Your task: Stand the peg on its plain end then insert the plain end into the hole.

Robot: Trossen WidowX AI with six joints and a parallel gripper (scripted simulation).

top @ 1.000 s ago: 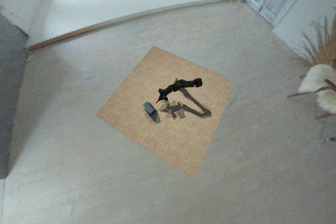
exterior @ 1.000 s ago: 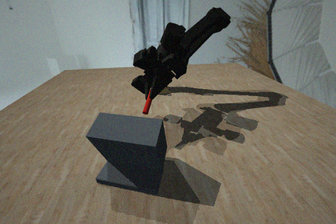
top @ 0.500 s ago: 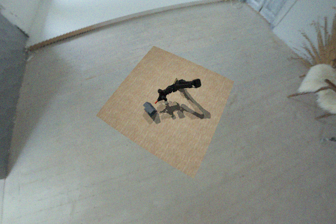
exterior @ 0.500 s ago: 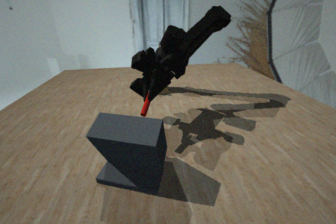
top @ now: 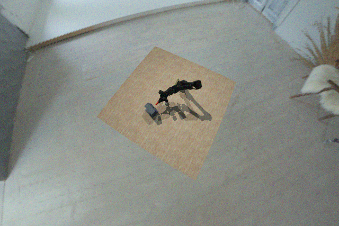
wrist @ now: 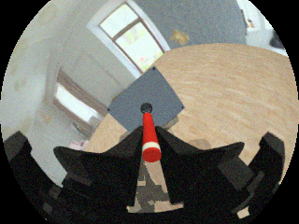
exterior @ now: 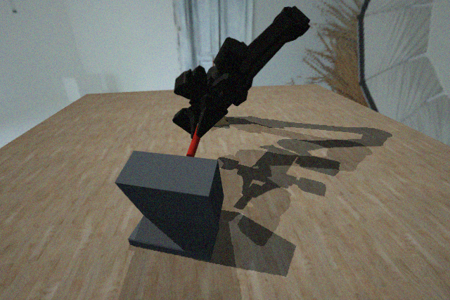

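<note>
The red peg [top: 157, 103] [exterior: 193, 146] [wrist: 149, 128] is held tilted between the fingertips of my gripper [top: 159, 100] [exterior: 196, 133] [wrist: 149, 129], which is shut on it. In the wrist view the white band is at the end nearer the camera, and the plain end points away toward the panel. The grey sloped panel [top: 150, 109] [exterior: 170, 173] [wrist: 161, 91] stands in front of the gripper. Its hole [wrist: 146, 108] shows just beyond the peg's plain end in the wrist view. Whether the plain end touches the face or has entered the hole, I cannot tell.
The panel stands on a flat base [exterior: 152, 235] on the wooden table [top: 164, 62] [exterior: 65, 166] [wrist: 224, 84]. The black arm [top: 175, 88] [exterior: 250, 57] reaches over the table from behind the gripper. Shadows of the arm and panel fall on the table beside them.
</note>
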